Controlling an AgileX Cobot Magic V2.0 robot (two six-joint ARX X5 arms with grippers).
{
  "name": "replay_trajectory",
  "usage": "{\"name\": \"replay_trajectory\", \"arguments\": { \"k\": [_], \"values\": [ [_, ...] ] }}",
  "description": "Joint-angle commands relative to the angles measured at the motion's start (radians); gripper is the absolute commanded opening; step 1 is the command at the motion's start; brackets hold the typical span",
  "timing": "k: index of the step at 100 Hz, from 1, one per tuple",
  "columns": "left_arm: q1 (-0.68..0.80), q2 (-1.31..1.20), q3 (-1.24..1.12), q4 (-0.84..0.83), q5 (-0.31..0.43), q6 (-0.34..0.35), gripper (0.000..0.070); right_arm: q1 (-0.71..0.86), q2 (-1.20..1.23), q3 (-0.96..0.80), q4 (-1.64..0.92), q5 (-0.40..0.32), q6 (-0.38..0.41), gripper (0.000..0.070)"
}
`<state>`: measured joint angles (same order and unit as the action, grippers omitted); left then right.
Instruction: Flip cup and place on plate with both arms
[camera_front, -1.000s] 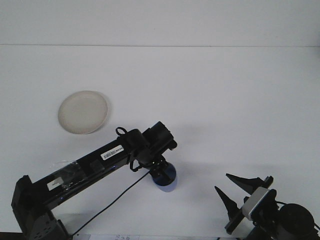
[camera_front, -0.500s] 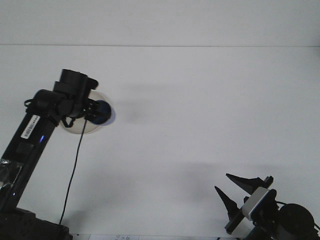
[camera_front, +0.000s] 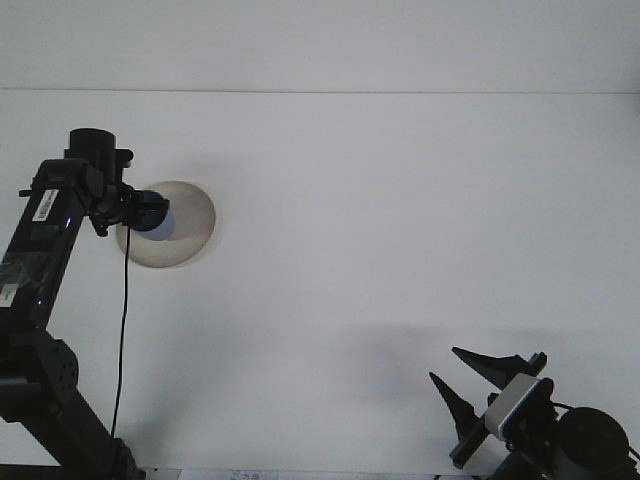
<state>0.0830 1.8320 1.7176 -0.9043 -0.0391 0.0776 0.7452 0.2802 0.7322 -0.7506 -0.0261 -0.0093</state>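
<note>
Risk: the cup (camera_front: 157, 217) might tip or slide off the plate (camera_front: 190, 225) if let go while tilted — it hung just left of the plate's middle.
Cup: small, dark blue with a paler face turned toward the camera; whether upright or on its side could not be told.
Left pincer (camera_front: 140, 213): clenched on the cup, over the plate's left side.
Right pincer (camera_front: 462, 380): released, fingers spread, empty — low at the bench's near right corner, well apart from the plate.
</note>
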Motion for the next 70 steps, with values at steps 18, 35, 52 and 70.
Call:
{"name": "replay_trajectory", "arguments": {
  "k": [18, 35, 52, 70],
  "values": [
    [-0.001, 0.075, 0.026, 0.008, 0.002, -0.018, 0.0014, 0.009, 0.0, 0.004, 0.009, 0.0, 0.026, 0.0335],
    [-0.001, 0.072, 0.037, 0.001, 0.003, -0.049, 0.0253, 0.009, 0.0, 0.004, 0.009, 0.0, 0.037, 0.0335],
    [-0.001, 0.07, 0.092, -0.033, 0.013, -0.072, 0.0489, 0.009, 0.0, 0.004, 0.009, 0.0, 0.037, 0.0335],
    [-0.001, 0.015, 0.216, -0.093, 0.041, -0.098, 0.0494, 0.009, 0.0, 0.004, 0.006, 0.002, 0.036, 0.0336]
  ]
}}
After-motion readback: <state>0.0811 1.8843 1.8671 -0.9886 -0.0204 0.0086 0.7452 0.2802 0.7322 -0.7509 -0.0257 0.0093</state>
